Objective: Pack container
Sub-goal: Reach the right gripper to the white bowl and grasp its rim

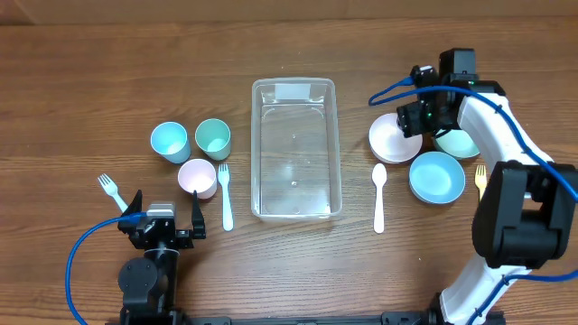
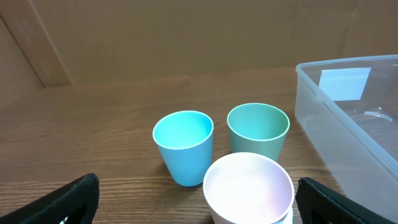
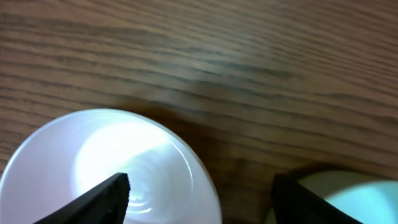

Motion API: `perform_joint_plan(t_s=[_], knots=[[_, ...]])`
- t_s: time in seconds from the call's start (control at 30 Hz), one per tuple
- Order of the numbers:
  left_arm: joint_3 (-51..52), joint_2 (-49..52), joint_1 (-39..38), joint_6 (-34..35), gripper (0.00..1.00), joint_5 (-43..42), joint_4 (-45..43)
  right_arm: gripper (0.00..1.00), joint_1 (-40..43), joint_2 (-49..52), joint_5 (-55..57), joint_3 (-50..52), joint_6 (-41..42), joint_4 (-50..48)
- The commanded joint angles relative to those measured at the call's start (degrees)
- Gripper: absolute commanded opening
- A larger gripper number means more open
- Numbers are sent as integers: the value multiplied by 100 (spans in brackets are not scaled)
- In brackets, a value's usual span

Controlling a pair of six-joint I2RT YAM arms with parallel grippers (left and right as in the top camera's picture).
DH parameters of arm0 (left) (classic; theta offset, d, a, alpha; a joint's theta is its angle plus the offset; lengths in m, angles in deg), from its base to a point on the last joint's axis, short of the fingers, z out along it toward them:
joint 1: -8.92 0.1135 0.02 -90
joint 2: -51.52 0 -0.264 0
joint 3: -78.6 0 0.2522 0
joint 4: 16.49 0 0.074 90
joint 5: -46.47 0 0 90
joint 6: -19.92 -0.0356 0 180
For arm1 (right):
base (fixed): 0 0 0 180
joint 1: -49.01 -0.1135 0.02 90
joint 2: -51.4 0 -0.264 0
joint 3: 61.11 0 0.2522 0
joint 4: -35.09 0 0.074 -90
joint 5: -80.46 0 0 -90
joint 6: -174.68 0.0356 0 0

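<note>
Container [image 1: 256, 153] sits mid-table, empty; nothing packed yet. Cups [image 1: 169, 141] at its 9 o'clock, bowls [image 1: 437, 176] at 3, forks and a spoon alongside, all still to load. Right gripper [image 3: 200, 180], jaws apart, straddles white bowl [image 3: 68, 168] rim. Left gripper [image 1: 167, 200] spread wide at 7 o'clock, holding nothing.

Left wrist view: the container [image 2: 348, 118] runs off the right edge, so its right wall is unseen. The pink cup [image 2: 249, 186] is cut by the bottom edge and its base is not visible. My left claw [image 2: 199, 208] shows only as two dark tips in the lower corners.

Right wrist view: soft focus. The white bowl [image 3: 93, 168] is cropped at the bottom. The pale green bowl [image 3: 348, 196] is only a corner sliver.

Overhead: my right arm [image 1: 492, 122] hides most of the pale green bowl and part of the yellow fork [image 1: 480, 174].
</note>
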State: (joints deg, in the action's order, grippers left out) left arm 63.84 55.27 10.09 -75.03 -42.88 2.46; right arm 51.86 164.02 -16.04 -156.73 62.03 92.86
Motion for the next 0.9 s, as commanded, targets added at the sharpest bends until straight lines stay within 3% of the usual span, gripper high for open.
perform_joint_plan(t_s=[0.0,0.2,0.33,0.5,0.7,0.87], knots=[[35,-48,31,-129,100,-68,-4,73,-48,181,-264,-133,-164,-79],[35,-48,31,-129,100,-68,-4,49,-48,278,-262,-133,-160,-127],[35,-48,31,-129,100,-68,-4,47,-50,278,-286,-133,-94,-87],[35,-48,31,-129,100,-68,-4,32,-52,278,-282,-133,-94,-59],[35,-48,31,-129,100,-68,-4,22,-52,278,-282,-133,-94,-17],[35,-48,31,-129,100,-68,-4,22,-52,278,-262,-133,-101,94]])
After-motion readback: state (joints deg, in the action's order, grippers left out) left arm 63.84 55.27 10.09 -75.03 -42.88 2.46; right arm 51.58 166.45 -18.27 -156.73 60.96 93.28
